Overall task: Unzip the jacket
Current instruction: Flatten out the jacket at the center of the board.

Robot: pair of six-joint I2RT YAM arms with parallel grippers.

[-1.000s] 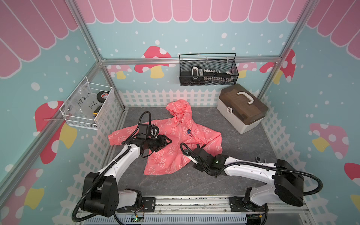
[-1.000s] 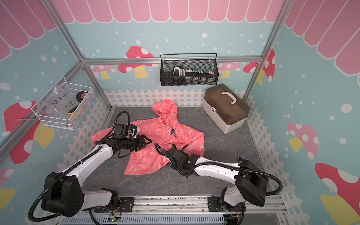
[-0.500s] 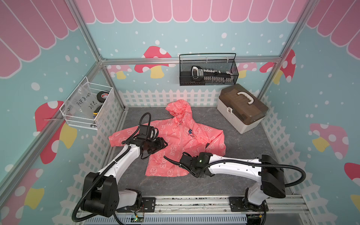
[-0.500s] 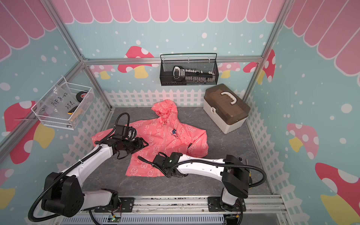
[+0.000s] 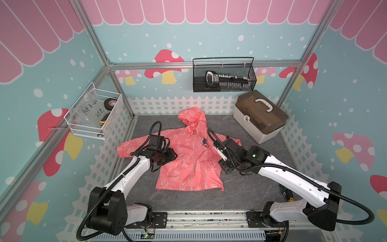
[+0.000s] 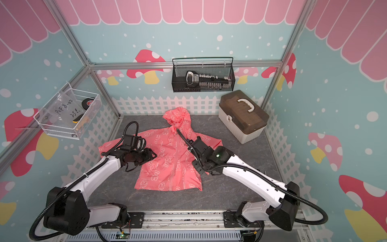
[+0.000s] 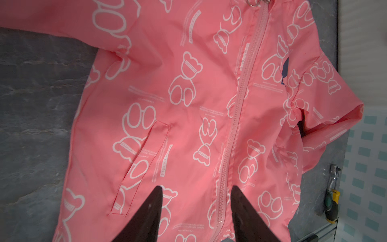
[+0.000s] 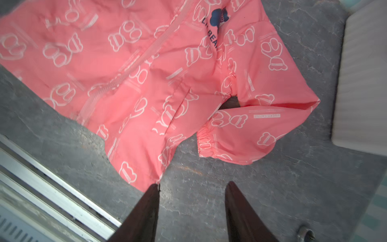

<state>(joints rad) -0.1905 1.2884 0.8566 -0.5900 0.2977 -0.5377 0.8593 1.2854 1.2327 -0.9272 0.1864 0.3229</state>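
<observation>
The coral-pink jacket [image 5: 188, 165] [image 6: 167, 167] lies flat on the grey mat, front up, with its hood toward the back fence. Its zipper [image 7: 236, 117] runs closed down the middle, and the pull ring [image 7: 254, 2] sits near the collar. My left gripper [image 5: 172, 156] [image 7: 196, 188] hovers open over the jacket's left front, with nothing between its fingers. My right gripper [image 5: 226, 169] [image 8: 192, 184] stands open over bare mat beside the jacket's right side. Its fingertips [image 8: 155, 187] are well above the mat. The navy chest logo [image 8: 217, 16] shows.
A beige toolbox [image 5: 260, 117] with a brown lid stands at the back right. A black wire basket [image 5: 224, 77] hangs on the back wall and a white one [image 5: 94, 113] on the left wall. A screwdriver [image 7: 333, 201] and a ratchet [image 7: 335, 174] lie by the right fence.
My right gripper was shut at the jacket's front hem, swept left along it, then opened and pulled back to the right side. The jacket now lies straighter and flatter. The left gripper barely moved.
</observation>
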